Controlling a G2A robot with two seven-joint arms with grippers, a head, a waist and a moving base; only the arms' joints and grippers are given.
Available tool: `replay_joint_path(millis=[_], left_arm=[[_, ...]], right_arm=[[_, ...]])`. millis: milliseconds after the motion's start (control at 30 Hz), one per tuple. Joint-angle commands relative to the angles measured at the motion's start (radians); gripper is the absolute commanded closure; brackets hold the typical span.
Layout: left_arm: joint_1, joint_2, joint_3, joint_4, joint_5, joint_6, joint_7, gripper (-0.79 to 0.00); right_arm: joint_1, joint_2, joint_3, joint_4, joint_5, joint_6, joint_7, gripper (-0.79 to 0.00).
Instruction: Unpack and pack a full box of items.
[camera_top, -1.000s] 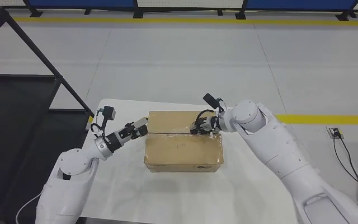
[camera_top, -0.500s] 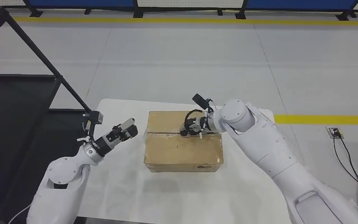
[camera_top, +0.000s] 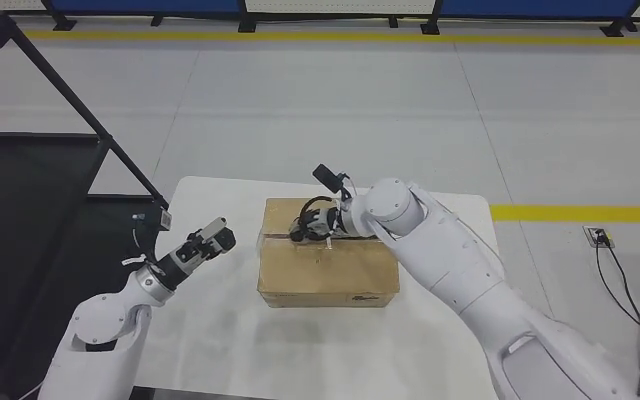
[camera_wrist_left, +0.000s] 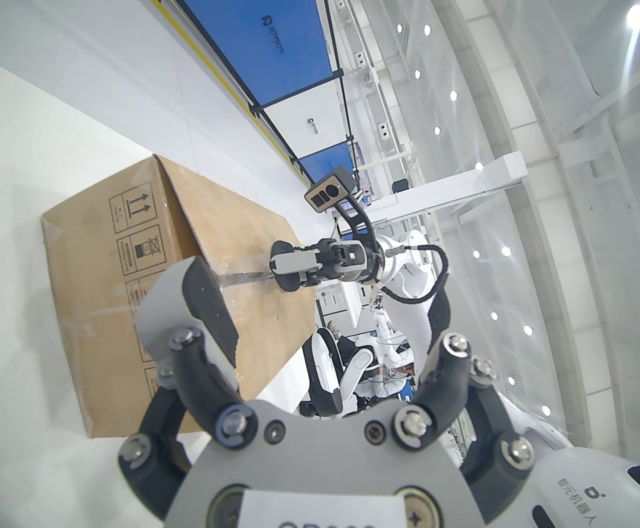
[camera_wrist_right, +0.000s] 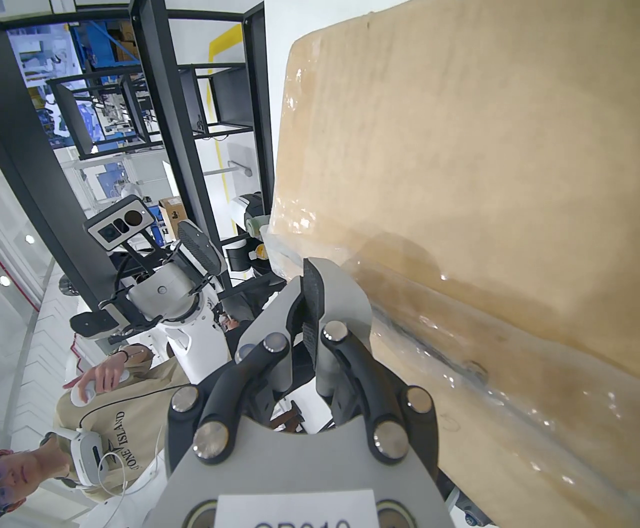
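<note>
Box (camera_top: 330, 265) sat closed on the counter (camera_top: 220, 340), tape seam (camera_wrist_right: 425, 340) on top. R jaws clenched, empty, tips at that seam; L jaws released, hovering just off the box's left end.

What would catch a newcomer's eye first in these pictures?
The brown cardboard box stands in the middle of the white table, its top flaps sealed with clear tape. The right gripper, fingers shut, sits on the box's top right at that taped seam. The left gripper hangs open above the table beside the box, apart from it.
</note>
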Motion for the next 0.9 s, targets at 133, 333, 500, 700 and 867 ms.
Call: replay_joint_path(millis=[133, 333, 500, 700, 867], left_arm=[[0.009, 0.005, -0.013, 0.003, -0.011, -0.008, -0.007, -0.785], [0.005, 0.009, -0.014, 0.01, -0.017, -0.007, -0.016, -0.785], [-0.008, 0.011, -0.005, 0.015, -0.016, -0.002, -0.027, -0.785], [-0.035, 0.013, 0.013, 0.023, -0.011, 0.008, -0.041, -0.785], [-0.051, 0.013, 0.03, 0.027, -0.006, 0.011, -0.043, -0.785]], right_arm=[[0.022, -0.05, -0.032, 0.074, 0.015, -0.022, 0.0, 0.0], [0.046, -0.089, -0.051, 0.161, 0.013, -0.014, 0.031, 0.0], [0.051, -0.094, -0.043, 0.203, 0.003, -0.023, 0.056, 0.0], [0.039, -0.078, -0.018, 0.21, -0.028, -0.033, 0.055, 0.0], [0.021, -0.05, 0.02, 0.187, -0.049, -0.038, 0.044, 0.0]])
